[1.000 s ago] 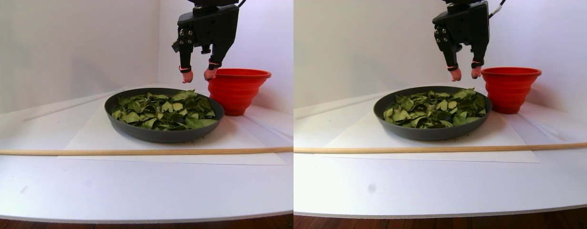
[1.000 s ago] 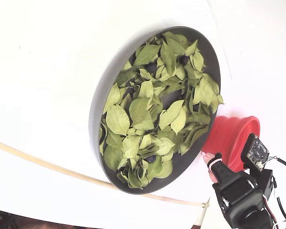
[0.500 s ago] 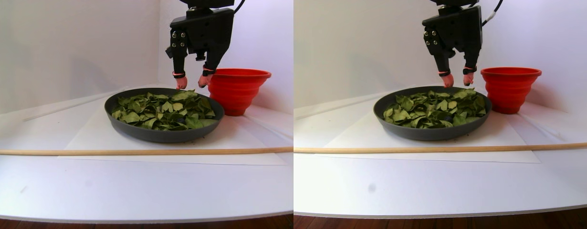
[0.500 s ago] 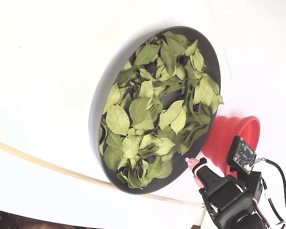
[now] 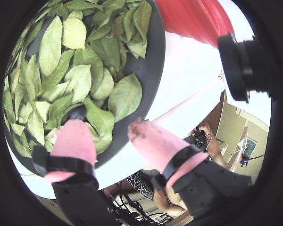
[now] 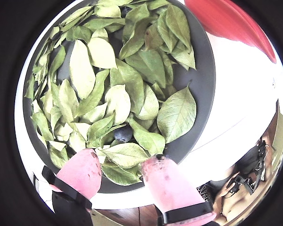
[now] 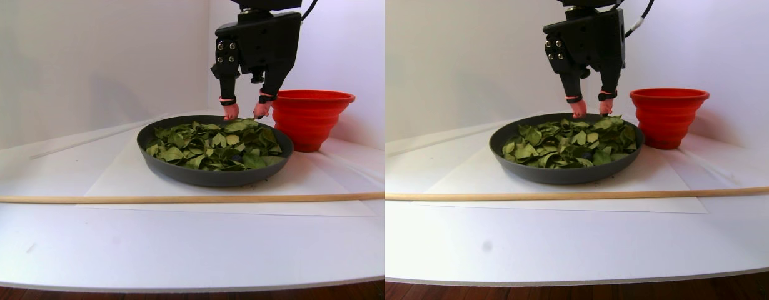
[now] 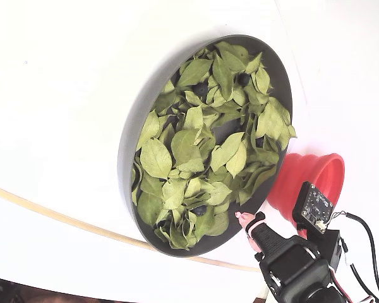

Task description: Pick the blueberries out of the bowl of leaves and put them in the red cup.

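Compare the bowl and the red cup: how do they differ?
Size and shape: the bowl is wide and shallow; the red cup is narrower, taller, with stepped sides flaring to the rim.
Colour: the bowl is dark grey, the cup bright red.
Contents: the bowl is piled with green leaves; no contents of the cup are visible.
Gripper: the open gripper hangs over the bowl's edge, not the cup.
Both are round, upright, side by side on the white table.
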Robot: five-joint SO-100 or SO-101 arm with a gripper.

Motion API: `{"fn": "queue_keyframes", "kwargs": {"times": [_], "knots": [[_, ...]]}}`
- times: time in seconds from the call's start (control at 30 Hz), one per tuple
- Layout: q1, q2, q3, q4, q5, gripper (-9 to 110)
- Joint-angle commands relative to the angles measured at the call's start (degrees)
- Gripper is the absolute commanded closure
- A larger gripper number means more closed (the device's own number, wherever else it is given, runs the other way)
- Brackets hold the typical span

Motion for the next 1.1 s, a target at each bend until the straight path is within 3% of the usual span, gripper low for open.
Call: {"fn": "queue_keyframes", "kwargs": {"times": [0.0, 1.07], "knots": [[-0.3, 1.2, -0.1, 0.1, 0.7, 85], [-0.6, -14.6, -5.2, -5.9, 2.9, 85]]}}
